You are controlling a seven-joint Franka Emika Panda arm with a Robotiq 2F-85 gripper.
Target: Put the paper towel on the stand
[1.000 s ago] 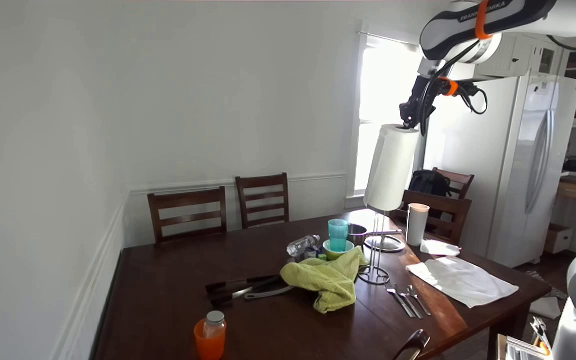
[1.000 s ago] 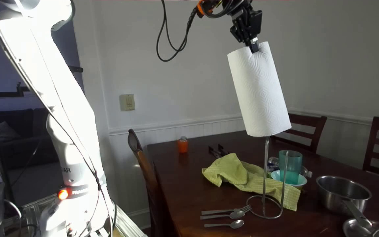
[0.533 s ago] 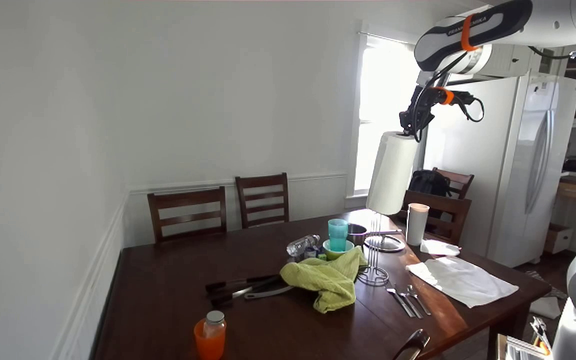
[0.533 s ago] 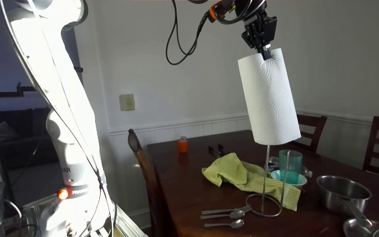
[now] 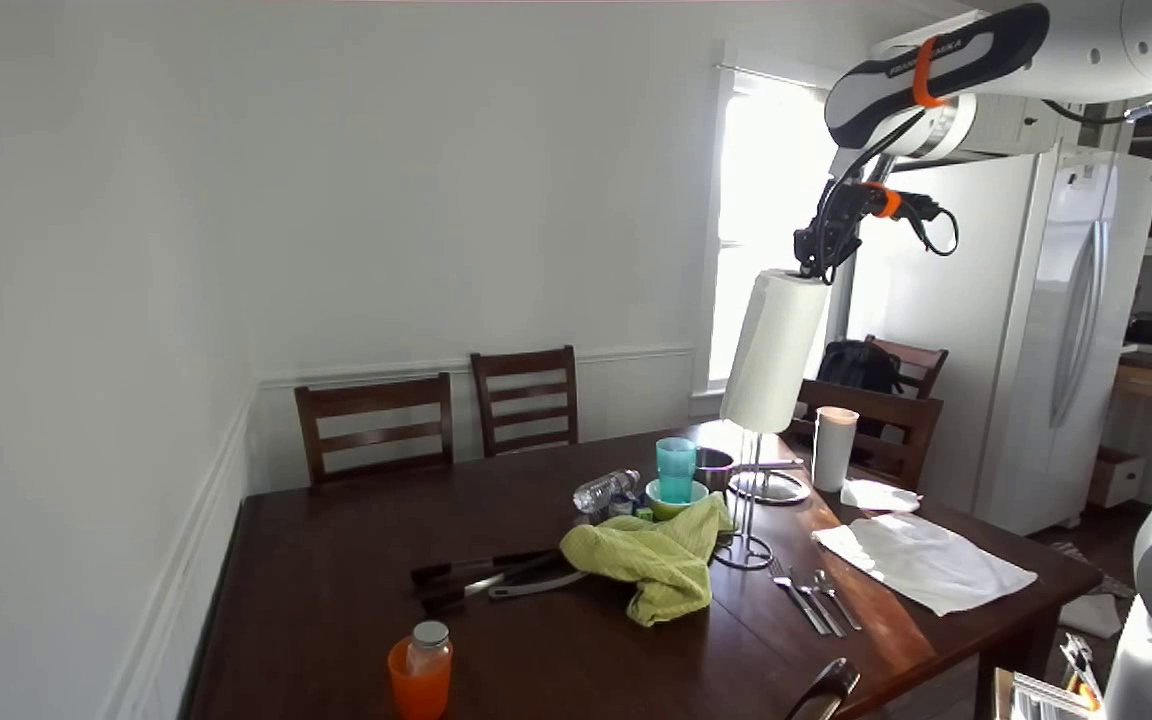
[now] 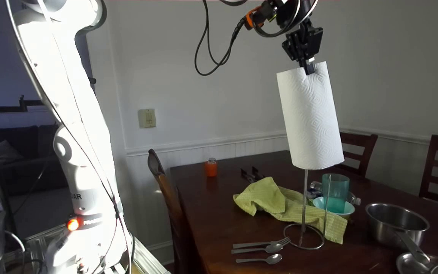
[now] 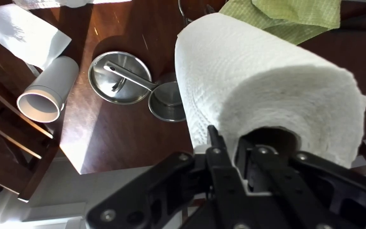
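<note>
Soft roll (image 6: 312,118), pinched at its upper rim, leans over the stand (image 6: 304,201)

The roll is in the air, tilted in both exterior views, its lower end well above the foot of the stand, which is on the worktop (image 5: 336,560) near the green cloth (image 5: 651,570). The stand reaches up to the roll's lower edge, but whether it is inside the hole or behind the paper, I cannot tell.

The fingers (image 7: 216,143) are pinching the roll's wall at the top: in the wrist view one is in the hole and one is outside. In an exterior view the paper is dented at this place.

By my judgement the roll is light and soft, so it will give under pressure but not break. Dry paper should not be very slippery; however, the outer sheets may slide or tear. Since it is held on one side only, the roll can probably swing. The rim seems to me the proper place to take hold, because the lower end is left free for the stand.

On the roll I see no writing. On the arm (image 5: 981,60), FRANKA EMIKA can be read, its middle partly hidden by an orange strap (image 5: 925,75). In an exterior view, FRA… begins a word beside a red light (image 6: 73,224), and higher up there is perhaps DAR.
</note>
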